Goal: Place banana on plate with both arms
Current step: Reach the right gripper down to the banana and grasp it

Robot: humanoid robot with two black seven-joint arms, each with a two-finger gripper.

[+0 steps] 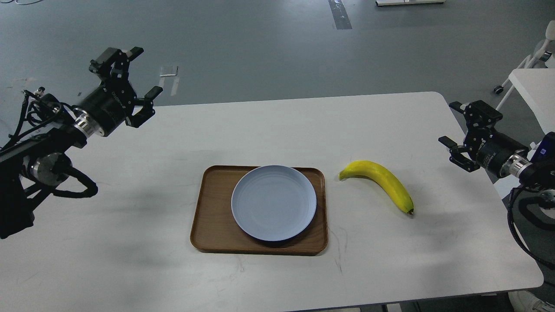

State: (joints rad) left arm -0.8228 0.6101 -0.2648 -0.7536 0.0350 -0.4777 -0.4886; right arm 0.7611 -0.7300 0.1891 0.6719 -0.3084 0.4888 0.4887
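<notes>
The yellow banana (380, 183) lies on the white table (269, 130), right of the tray, green stem end to the left and dark tip to the lower right. The pale blue-grey plate (273, 202) sits empty on the brown wooden tray (212, 225). My left gripper (139, 76) is open and empty, raised at the table's far left, well away from the plate. My right gripper (451, 123) is open and empty at the table's right edge, to the right of and above the banana.
A second white table (531, 86) stands at the far right beyond my right arm. Grey floor lies behind the table. My left arm's cables (69, 186) hang over the table's left side.
</notes>
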